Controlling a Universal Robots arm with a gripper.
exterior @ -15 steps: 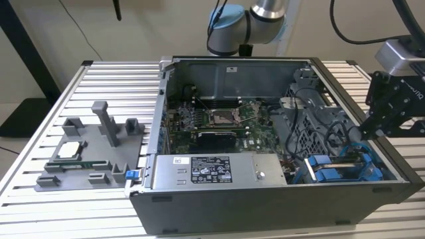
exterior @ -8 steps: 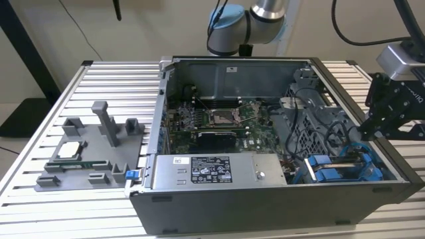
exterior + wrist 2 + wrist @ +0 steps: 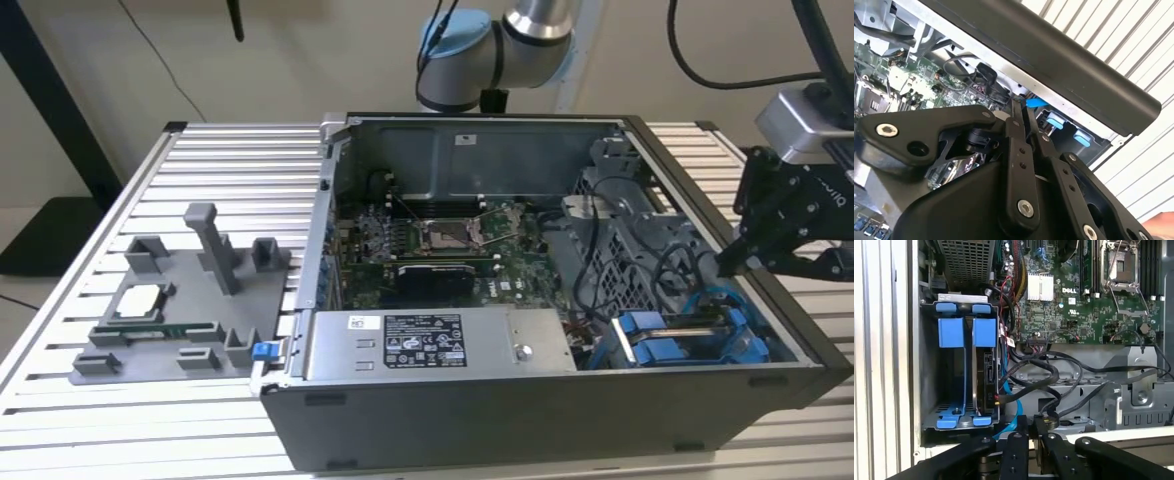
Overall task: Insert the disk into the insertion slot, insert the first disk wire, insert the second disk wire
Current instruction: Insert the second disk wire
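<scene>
Blue-framed flat disk (image 3: 989, 380) is mostly hidden by the grey sheet-metal insertion slot (image 3: 928, 370); two blue tabs (image 3: 951, 332) are counted. Black tool (image 3: 1022, 112) is seen almost closed, its hold not discernible.

I see an open computer case (image 3: 534, 410) on a slatted aluminium table (image 3: 80, 420). Its power-supply box (image 3: 427, 345) sits near, the CPU socket (image 3: 447, 237) farther in, and a grey fixture (image 3: 187, 300) on the exterior view's left.

Grey insertion slot (image 3: 929, 380), blue tabs (image 3: 950, 332), black hand (image 3: 1031, 432).
</scene>
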